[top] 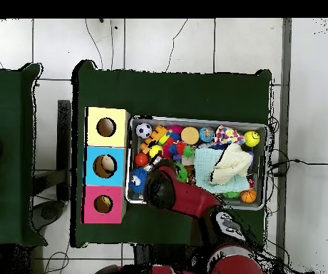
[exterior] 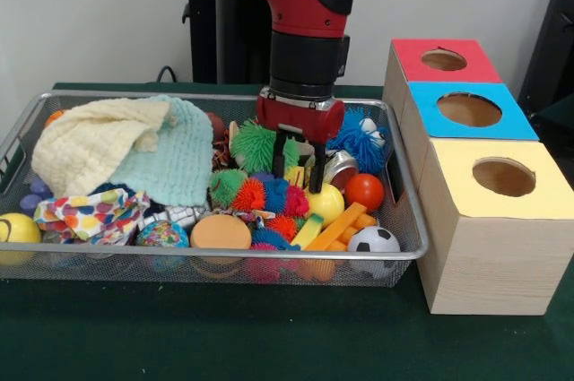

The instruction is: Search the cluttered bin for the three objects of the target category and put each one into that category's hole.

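Observation:
The bin [exterior: 224, 256] is a long silver wire-mesh basket full of toys and cloths; it also shows in the overhead view [top: 195, 119]. My gripper [exterior: 298, 182] hangs over the bin's right half with its two black fingers [exterior: 279, 152] apart, tips down among spiky rubber balls [exterior: 256, 143] and a yellow ball [exterior: 326, 203]. It holds nothing that I can see. The hole [exterior: 444, 60] is in the red-topped box at the far end of the box row, right of the bin; it also shows in the overhead view [top: 103, 205]. In that view my arm [top: 188, 200] hides the gripper.
Blue-topped [exterior: 469, 109] and yellow-topped [exterior: 504, 177] boxes stand nearer the camera. A cream cloth [exterior: 90, 143] and a mint cloth [exterior: 175, 161] cover the bin's left half. A red ball [exterior: 365, 191], soccer ball [exterior: 374, 242], blue fuzzy toy [exterior: 359, 139] and orange disc [exterior: 221, 232] lie nearby.

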You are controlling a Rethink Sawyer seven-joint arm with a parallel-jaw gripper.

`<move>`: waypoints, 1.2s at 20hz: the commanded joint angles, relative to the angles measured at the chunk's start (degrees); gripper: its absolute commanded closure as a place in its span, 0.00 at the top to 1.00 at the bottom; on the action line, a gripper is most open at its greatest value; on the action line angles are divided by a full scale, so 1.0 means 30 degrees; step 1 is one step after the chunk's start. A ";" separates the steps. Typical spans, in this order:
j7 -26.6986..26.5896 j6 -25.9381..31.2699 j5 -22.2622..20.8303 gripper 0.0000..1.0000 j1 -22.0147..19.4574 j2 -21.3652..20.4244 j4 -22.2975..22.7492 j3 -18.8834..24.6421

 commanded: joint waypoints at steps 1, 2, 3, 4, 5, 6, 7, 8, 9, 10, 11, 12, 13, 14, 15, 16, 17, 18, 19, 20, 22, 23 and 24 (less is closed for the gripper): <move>0.0410 -0.0987 -0.1469 1.00 0.0040 0.1110 -0.2331 -0.1532; 0.0325 -0.1135 -0.1793 1.00 0.0098 0.1111 -0.2212 -0.1951; 0.0239 -0.1283 -0.2117 1.00 0.0156 0.1113 -0.2092 -0.2371; 0.0094 -0.1064 -0.2420 1.00 0.0115 0.1112 -0.1953 -0.2665; 0.0050 -0.0988 -0.2761 1.00 0.0097 0.1135 -0.1822 -0.2967; 0.0006 -0.0913 -0.3102 1.00 0.0080 0.1158 -0.1691 -0.3269; 0.0009 -0.0816 -0.3413 1.00 0.0052 0.1199 -0.1553 -0.3457; 0.0131 -0.0811 -0.3625 1.00 0.0085 0.1253 -0.1349 -0.3728; 0.0265 -0.1010 -0.3868 1.00 0.0160 0.1290 -0.1209 -0.3909; 0.0401 -0.1177 -0.4114 1.00 0.0163 0.1308 -0.1077 -0.4046; 0.0538 -0.1343 -0.4360 1.00 0.0166 0.1326 -0.0946 -0.4183; 0.0675 -0.1510 -0.4605 1.00 0.0168 0.1344 -0.0814 -0.4321; 0.0729 -0.1520 -0.4889 1.00 0.0114 0.1166 -0.0674 -0.4467; 0.0783 -0.1554 -0.5056 1.00 0.0268 0.0898 -0.0567 -0.4747; 0.0815 -0.1472 -0.5272 1.00 0.0288 0.0540 -0.0359 -0.4978; 0.0904 -0.1487 -0.5412 1.00 0.0399 0.0207 -0.0188 -0.5185; 0.1009 -0.1570 -0.5616 1.00 0.0425 -0.0115 0.0032 -0.5346; 0.1126 -0.1560 -0.5619 1.00 0.0693 -0.0346 0.0143 -0.5654; 0.1248 -0.1638 -0.5683 1.00 0.0910 -0.0571 0.0297 -0.5948; 0.1410 -0.1720 -0.5696 1.00 0.1110 -0.0697 0.0412 -0.6117; 0.1826 -0.2125 -0.5715 1.00 0.1354 -0.0878 0.0788 -0.6339; 0.2006 -0.2161 -0.5684 1.00 0.1455 -0.1009 0.0981 -0.6359; 0.2186 -0.2197 -0.5654 1.00 0.1557 -0.1140 0.1174 -0.6379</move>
